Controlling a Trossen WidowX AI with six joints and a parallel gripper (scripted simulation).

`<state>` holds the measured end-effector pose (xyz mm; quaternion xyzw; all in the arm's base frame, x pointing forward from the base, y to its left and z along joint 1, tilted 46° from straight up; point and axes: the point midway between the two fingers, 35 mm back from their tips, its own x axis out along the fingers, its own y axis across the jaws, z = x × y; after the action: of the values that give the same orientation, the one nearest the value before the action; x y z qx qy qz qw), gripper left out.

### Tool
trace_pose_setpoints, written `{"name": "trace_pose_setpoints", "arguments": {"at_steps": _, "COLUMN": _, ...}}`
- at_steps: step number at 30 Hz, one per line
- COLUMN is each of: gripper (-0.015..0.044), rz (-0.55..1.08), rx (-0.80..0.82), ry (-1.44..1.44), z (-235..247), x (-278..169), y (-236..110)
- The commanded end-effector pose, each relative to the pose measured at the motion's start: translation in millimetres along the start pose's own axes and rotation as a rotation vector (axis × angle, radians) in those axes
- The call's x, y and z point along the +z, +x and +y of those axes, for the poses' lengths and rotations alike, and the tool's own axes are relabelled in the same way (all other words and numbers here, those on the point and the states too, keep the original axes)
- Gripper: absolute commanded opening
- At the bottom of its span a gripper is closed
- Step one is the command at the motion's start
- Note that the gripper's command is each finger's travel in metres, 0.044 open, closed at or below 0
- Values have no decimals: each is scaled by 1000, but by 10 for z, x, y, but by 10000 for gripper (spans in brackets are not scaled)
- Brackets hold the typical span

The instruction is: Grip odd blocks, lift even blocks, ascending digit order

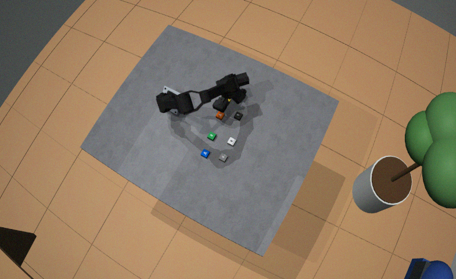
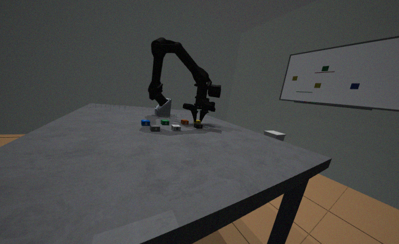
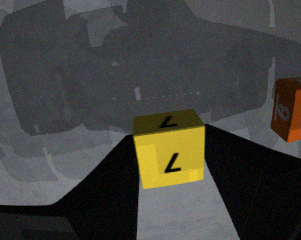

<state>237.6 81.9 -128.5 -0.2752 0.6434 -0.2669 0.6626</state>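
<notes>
Grey and mottled, the tabletop carries seven small blocks in the top view, where the yellow block is mostly hidden under the gripper. The orange block and the black block lie near it, apart from each other; the green block, white block, blue block and dark grey block sit further off. In the exterior view, the arm arches from its pale base and points the gripper down at the table, its fingers partly behind the black block. The white block shows a 0. In the wrist view, the fingers stand partway open, one against each side of the yellow block, gripping it. A 7 shows on its two visible faces. The orange block, cut off by the right edge, stands apart from the fingers.
</notes>
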Motion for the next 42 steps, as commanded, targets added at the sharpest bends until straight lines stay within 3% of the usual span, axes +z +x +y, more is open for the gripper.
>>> {"name": "trace_pose_setpoints", "arguments": {"at_steps": 1, "gripper": 120, "rz": -2, "rx": -3, "ry": -5, "z": -5, "x": 2, "y": 4}}
{"name": "trace_pose_setpoints", "arguments": {"at_steps": 2, "gripper": 120, "rz": -2, "rx": -3, "ry": -5, "z": -5, "x": 2, "y": 4}}
{"name": "trace_pose_setpoints", "arguments": {"at_steps": 13, "gripper": 400, "rz": -2, "rx": -3, "ry": -5, "z": -5, "x": 2, "y": 4}}
{"name": "trace_pose_setpoints", "arguments": {"at_steps": 17, "gripper": 400, "rz": -2, "rx": -3, "ry": -5, "z": -4, "x": 4, "y": -24}}
{"name": "trace_pose_setpoints", "arguments": {"at_steps": 20, "gripper": 400, "rz": -2, "rx": -1, "ry": -5, "z": 1, "x": 3, "y": -331}}
{"name": "trace_pose_setpoints", "arguments": {"at_steps": 24, "gripper": 400, "rz": -2, "rx": -1, "ry": -5, "z": 1, "x": 1, "y": -361}}
{"name": "trace_pose_setpoints", "arguments": {"at_steps": 26, "gripper": 348, "rz": -2, "rx": 0, "ry": -6, "z": 11, "x": 12, "y": -463}}
{"name": "trace_pose_setpoints", "arguments": {"at_steps": 31, "gripper": 216, "rz": -1, "rx": 2, "ry": -7, "z": 11, "x": 1, "y": -1148}}
{"name": "trace_pose_setpoints", "arguments": {"at_steps": 35, "gripper": 120, "rz": -1, "rx": 2, "ry": -7, "z": 8, "x": -2, "y": -1175}}
{"name": "trace_pose_setpoints", "arguments": {"at_steps": 42, "gripper": 120, "rz": -1, "rx": 2, "ry": -7, "z": 8, "x": -2, "y": -1175}}
